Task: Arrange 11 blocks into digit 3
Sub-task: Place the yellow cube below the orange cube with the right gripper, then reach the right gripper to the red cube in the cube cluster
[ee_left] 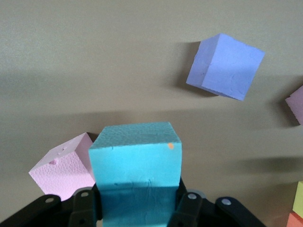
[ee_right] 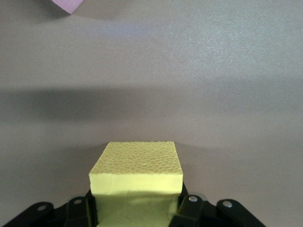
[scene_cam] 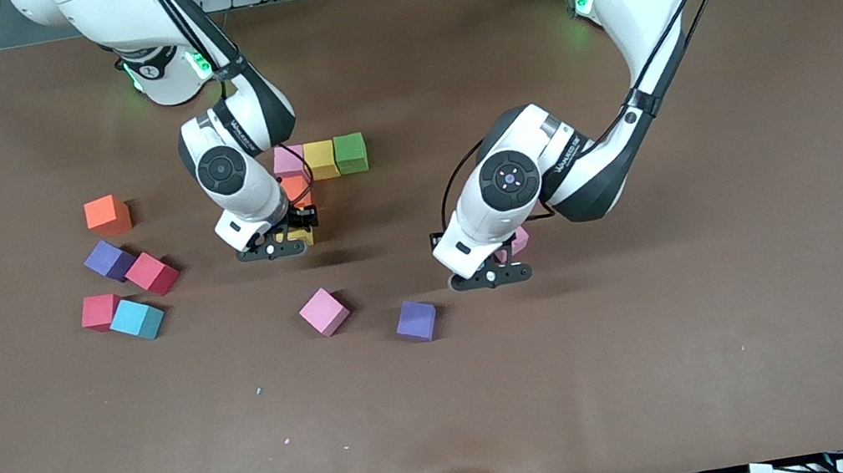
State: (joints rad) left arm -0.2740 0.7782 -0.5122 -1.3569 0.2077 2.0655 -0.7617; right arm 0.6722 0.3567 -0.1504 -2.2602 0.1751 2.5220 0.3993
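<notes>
A row of pink [scene_cam: 288,159], yellow [scene_cam: 320,159] and green [scene_cam: 351,153] blocks lies mid-table, with an orange block [scene_cam: 295,188] joined on nearer the front camera. My right gripper [scene_cam: 271,250] [ee_right: 137,210] is shut on a yellow block [ee_right: 136,165] [scene_cam: 301,238] just beside that orange one. My left gripper [scene_cam: 491,278] [ee_left: 137,208] is shut on a light blue block [ee_left: 135,156], which the hand hides in the front view. A pink block [ee_left: 64,168] [scene_cam: 520,239] sits right beside the blue one.
Loose blocks lie toward the right arm's end: orange [scene_cam: 107,215], purple [scene_cam: 108,260], red [scene_cam: 151,272], another red [scene_cam: 99,312], light blue [scene_cam: 137,319]. A pink block [scene_cam: 323,311] and a purple block [scene_cam: 416,320] [ee_left: 225,66] lie nearer the front camera, between the grippers.
</notes>
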